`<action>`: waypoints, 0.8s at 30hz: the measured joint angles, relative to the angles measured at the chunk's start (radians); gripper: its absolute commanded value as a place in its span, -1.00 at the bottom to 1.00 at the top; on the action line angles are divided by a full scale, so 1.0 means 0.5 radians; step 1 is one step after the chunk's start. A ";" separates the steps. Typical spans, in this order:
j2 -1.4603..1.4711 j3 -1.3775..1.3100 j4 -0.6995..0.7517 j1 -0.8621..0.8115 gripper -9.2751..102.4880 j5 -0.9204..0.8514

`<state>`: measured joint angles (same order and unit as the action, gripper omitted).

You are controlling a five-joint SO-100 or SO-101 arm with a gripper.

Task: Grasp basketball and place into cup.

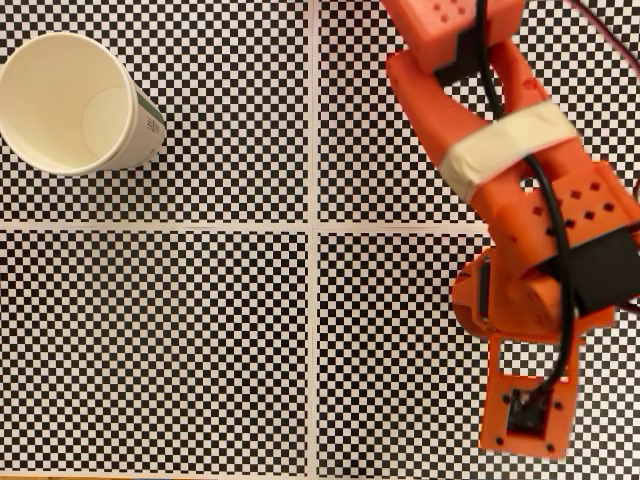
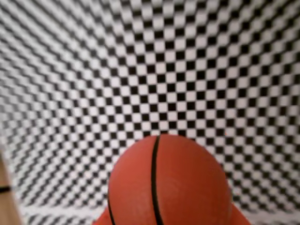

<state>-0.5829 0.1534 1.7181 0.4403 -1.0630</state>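
The basketball [image 2: 168, 183], orange with a black seam, fills the bottom middle of the wrist view, sitting right at my gripper [image 2: 169, 221]. Slivers of the orange fingers [image 2: 100, 219] show on both sides of it at the lower edge, so the gripper looks shut on the ball. In the fixed view the ball and the fingers are hidden under the orange arm [image 1: 520, 230], which reaches down the right side. The white paper cup [image 1: 70, 100] stands at the top left, its mouth open and nothing inside, a green mark on its outer wall. It is far to the left of the arm.
A black-and-white checkerboard mat [image 1: 200, 340] covers the table, split by white lines [image 1: 314, 240] into quarters. A wooden edge [image 2: 5, 197] shows at the lower left of the wrist view. A thin red cable [image 1: 610, 30] runs at the top right.
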 measured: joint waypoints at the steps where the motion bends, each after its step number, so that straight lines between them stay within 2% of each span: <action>1: -0.089 0.089 0.000 -0.003 -0.63 0.000; 9: -0.902 0.862 0.003 -0.114 -0.59 0.000; 12: -1.264 1.187 0.003 -0.230 -0.51 -0.025; 21: -2.215 1.967 0.003 -0.617 -0.50 -0.362; 24: -2.399 2.148 0.003 -0.715 -0.57 -0.454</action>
<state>-1.7825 1.2272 1.7196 0.0828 -1.2901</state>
